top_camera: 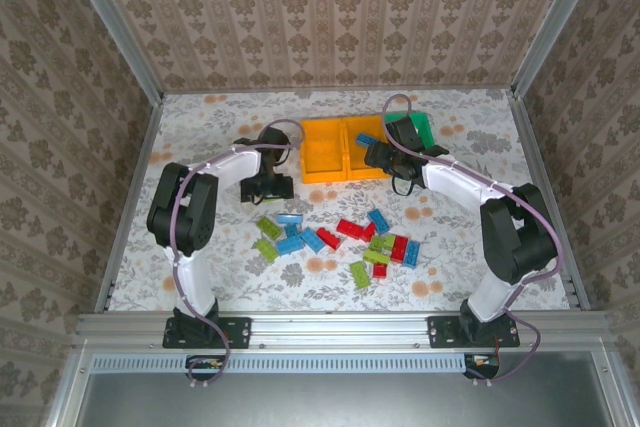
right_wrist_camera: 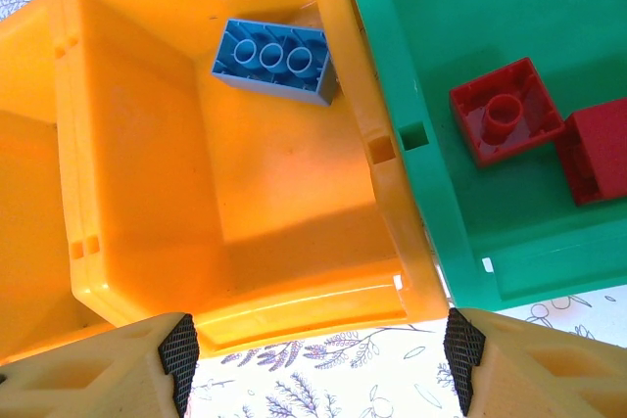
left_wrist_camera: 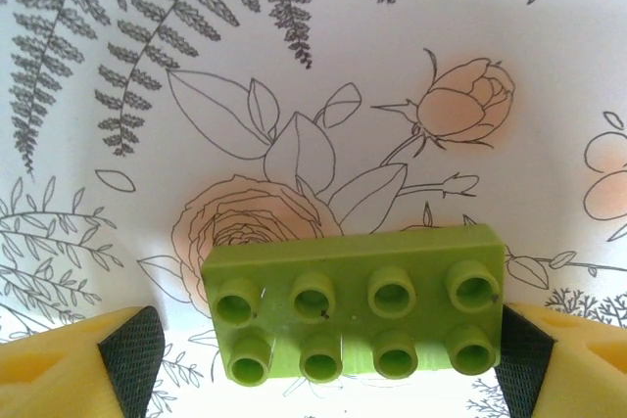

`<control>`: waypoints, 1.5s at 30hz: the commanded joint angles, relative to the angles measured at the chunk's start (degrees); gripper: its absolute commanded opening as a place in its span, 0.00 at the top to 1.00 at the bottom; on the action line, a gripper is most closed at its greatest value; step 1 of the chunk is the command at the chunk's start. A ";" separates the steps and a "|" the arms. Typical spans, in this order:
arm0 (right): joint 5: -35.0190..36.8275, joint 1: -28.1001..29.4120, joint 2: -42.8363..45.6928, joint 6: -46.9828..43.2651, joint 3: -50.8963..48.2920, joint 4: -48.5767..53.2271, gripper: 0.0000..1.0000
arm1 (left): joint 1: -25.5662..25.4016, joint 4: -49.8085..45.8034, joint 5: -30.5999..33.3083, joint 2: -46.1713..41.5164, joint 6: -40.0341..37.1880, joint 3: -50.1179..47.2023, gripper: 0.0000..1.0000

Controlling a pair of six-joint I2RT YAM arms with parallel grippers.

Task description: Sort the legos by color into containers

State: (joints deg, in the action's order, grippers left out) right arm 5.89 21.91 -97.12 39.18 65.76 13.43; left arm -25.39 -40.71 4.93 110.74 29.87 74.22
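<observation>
Floral-print worktop [top_camera: 220,137]. 3 containers in a row at its far middle: left orange bin [top_camera: 318,137], middle orange bin [top_camera: 355,159], green bin [top_camera: 425,127], the 3 touching side to side.

Right end effector [top_camera: 383,154] hangs over the near edge of the middle orange bin [right_wrist_camera: 147,193], beside the green bin [right_wrist_camera: 441,7]. Wrist view: right end effector [right_wrist_camera: 318,354] partly open, nothing between its fingers.

Left end effector [top_camera: 268,187] is low at the worktop, just left of and nearer than the left orange bin. Wrist view: left end effector [left_wrist_camera: 325,357] open, straddling 1 lime brick [left_wrist_camera: 358,301], studs up, lengthwise between the fingers. The pad [left_wrist_camera: 519,359] at picture right meets the brick's end; the pad [left_wrist_camera: 132,359] at picture left stands clear of it, bare worktop between. Not clamped.

Loose legos [top_camera: 350,229], red, blue and lime, lie scattered on the near middle worktop, between the 2 arms.

1 blue brick [right_wrist_camera: 274,61] lies underside up in the middle orange bin's far corner. 2 red bricks [right_wrist_camera: 505,110] lie in the green bin.
</observation>
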 commanded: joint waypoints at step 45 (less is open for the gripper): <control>2.42 2.01 12.30 -5.78 -11.21 5.75 0.28 | -0.41 0.40 -4.31 -4.24 -2.40 10.51 0.32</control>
State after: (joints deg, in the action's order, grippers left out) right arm 8.38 22.98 -87.94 35.68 56.84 16.29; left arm -25.17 -40.66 1.06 110.32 30.37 80.47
